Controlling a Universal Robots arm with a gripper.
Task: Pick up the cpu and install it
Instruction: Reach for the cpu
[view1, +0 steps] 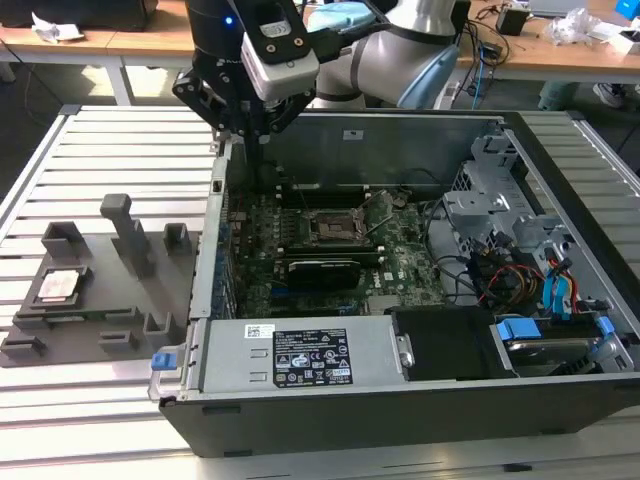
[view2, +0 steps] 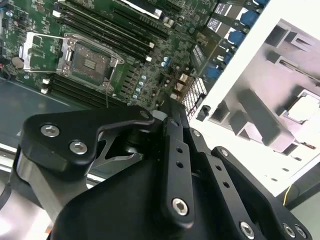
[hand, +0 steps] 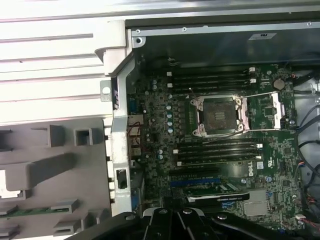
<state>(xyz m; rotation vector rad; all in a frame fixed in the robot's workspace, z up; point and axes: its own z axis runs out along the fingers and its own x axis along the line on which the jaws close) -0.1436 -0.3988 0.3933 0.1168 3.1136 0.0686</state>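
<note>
The cpu (view1: 60, 287) lies flat in a recess of the grey tray (view1: 105, 305) on the slatted surface (view1: 100, 140), at about 9 o'clock from the open computer case (view1: 400, 400) in the exterior view. It also shows in the second wrist view (view2: 305, 107).

The jaws hang just inside the case wall nearest the tray, with the cpu off at roughly 8 o'clock from them. They look to be together with nothing between them.

The socket (view1: 330, 228) sits open and bare at 4 o'clock from them.

I'd reckon the chip is light, thin and quite stiff. Its smooth metal top is likely to slip, and its underside is likely delicate. The safest hold seems to be on two opposite edges of the rim, keeping it level.
</note>
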